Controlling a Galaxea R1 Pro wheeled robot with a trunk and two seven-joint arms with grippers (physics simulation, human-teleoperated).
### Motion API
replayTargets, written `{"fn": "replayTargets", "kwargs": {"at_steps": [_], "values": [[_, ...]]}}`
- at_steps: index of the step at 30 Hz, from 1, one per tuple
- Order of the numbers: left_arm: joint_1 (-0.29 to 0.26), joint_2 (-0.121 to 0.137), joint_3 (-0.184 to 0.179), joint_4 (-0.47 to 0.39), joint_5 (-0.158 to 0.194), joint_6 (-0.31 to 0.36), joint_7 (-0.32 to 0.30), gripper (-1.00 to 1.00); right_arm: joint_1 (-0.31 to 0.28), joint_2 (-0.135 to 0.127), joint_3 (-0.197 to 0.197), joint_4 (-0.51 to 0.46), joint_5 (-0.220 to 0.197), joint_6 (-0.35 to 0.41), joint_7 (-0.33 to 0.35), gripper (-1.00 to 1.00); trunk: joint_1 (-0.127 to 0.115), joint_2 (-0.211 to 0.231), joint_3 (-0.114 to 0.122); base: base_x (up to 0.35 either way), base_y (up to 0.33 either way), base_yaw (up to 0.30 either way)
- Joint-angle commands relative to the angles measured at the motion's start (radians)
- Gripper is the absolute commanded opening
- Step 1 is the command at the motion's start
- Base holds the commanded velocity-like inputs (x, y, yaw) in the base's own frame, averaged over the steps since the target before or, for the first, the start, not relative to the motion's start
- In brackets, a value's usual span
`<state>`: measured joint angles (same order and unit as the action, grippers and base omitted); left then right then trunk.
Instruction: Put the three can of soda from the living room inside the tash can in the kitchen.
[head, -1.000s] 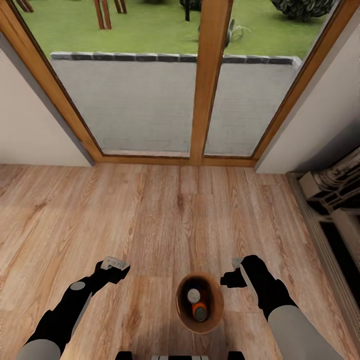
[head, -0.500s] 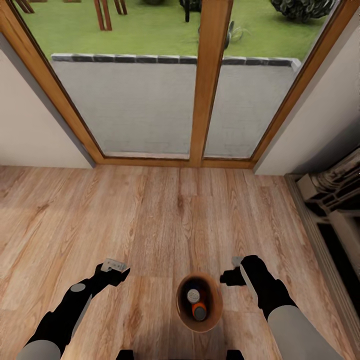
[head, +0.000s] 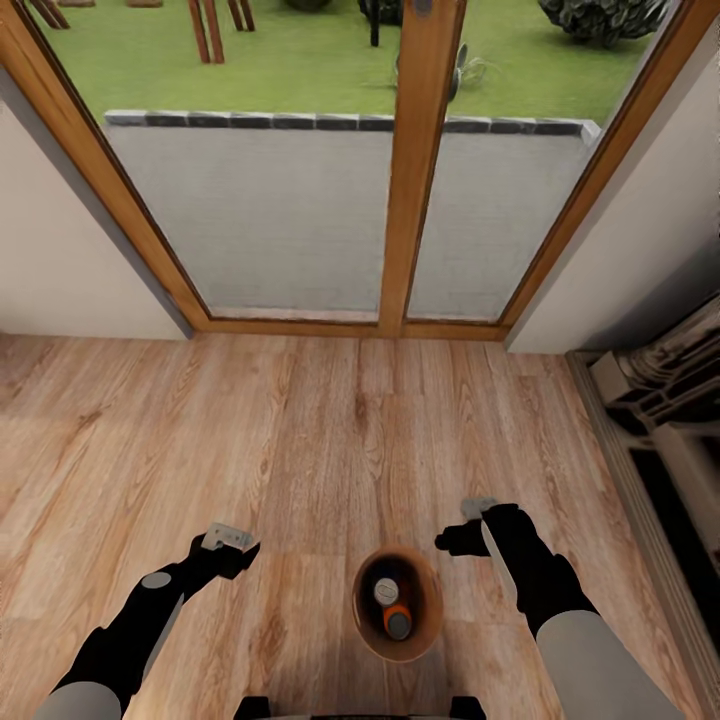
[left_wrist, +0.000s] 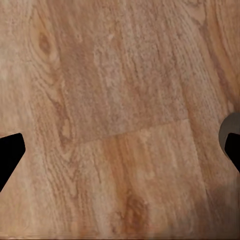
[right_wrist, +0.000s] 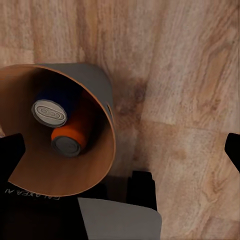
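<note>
**A:** Start with the head view. Where is the trash can?

**B:** The tash can (head: 397, 604) stands upright on the wood floor (head: 300, 430), between the two arms and close in front of the robot's base. Inside it I make out an orange can of soda (head: 398, 620) and a second can (head: 386, 592) with a silvery top. The left gripper (head: 228, 545) hangs off to one side, the right gripper (head: 468, 528) just beside the rim; I judge both are kept clear of the mouth. The glass doors (head: 420, 160) face a lawn.

**A:** The left wrist view?

**B:** Bare planks, with dark fingertips (left_wrist: 10, 152) at the two far edges. So the jaws stand wide apart and hold nothing.

**A:** And the right wrist?

**B:** Its fingertips (right_wrist: 11, 152) are likewise spread to the edges, empty. The bin (right_wrist: 102, 90) sits below and to one side, with a dark blue can (right_wrist: 50, 111) and an orange one (right_wrist: 70, 140) lying together within. A third can I cannot find.
</note>
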<state>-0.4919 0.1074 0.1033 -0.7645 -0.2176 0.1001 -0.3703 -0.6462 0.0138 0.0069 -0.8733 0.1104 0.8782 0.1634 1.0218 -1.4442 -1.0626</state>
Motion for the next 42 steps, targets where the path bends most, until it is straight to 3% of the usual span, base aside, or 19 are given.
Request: {"fn": "replayTargets", "kwargs": {"at_steps": [1, 15, 21, 28, 29, 32, 35, 42], "values": [[0.0, 0.0, 0.0, 0.003, 0.0, 0.0, 0.0, 1.0, 0.0, 0.0, 0.0, -0.001, 0.0, -0.001, 0.0, 1.0, -0.004, 0.007, 0.003, 0.0, 0.0, 0.0], [-0.001, 0.0, 0.002, 0.015, -0.001, 0.0, 0.002, 1.0, 0.002, -0.001, 0.0, -0.004, 0.001, -0.047, 0.002, 1.0, -0.058, 0.105, 0.047, 0.0, 0.0, 0.0], [-0.001, 0.0, 0.001, 0.016, -0.002, 0.006, 0.036, 1.0, 0.011, -0.011, -0.006, -0.003, 0.007, -0.057, 0.002, 1.0, -0.081, 0.147, 0.066, 0.0, 0.0, 0.0], [0.0, 0.0, 0.0, 0.017, -0.002, 0.01, 0.049, 1.0, 0.14, -0.059, -0.01, -0.001, 0.011, -0.21, 0.002, 1.0, -0.107, 0.196, 0.088, 0.0, 0.0, 0.0], [0.005, 0.001, 0.0, 0.051, 0.0, 0.004, 0.049, 1.0, 0.198, -0.081, -0.012, 0.0, 0.007, -0.262, 0.002, 1.0, -0.111, 0.203, 0.091, 0.0, 0.0, 0.0], [0.007, 0.002, 0.001, 0.108, 0.002, -0.003, 0.048, 1.0, 0.245, -0.097, -0.012, 0.0, 0.004, -0.318, 0.002, 1.0, -0.123, 0.224, 0.1, 0.0, 0.0, 0.0], [0.009, 0.006, 0.001, 0.192, 0.005, -0.04, 0.049, 1.0, 0.302, -0.108, -0.013, 0.001, 0.003, -0.42, 0.002, 1.0, -0.134, 0.245, 0.11, 0.0, 0.0, 0.0], [0.011, 0.013, 0.002, 0.349, 0.004, -0.148, 0.05, 1.0, 0.397, -0.116, -0.017, 0.006, 0.0, -0.563, 0.002, 1.0, -0.161, 0.294, 0.134, 0.0, 0.0, -0.007]]}}
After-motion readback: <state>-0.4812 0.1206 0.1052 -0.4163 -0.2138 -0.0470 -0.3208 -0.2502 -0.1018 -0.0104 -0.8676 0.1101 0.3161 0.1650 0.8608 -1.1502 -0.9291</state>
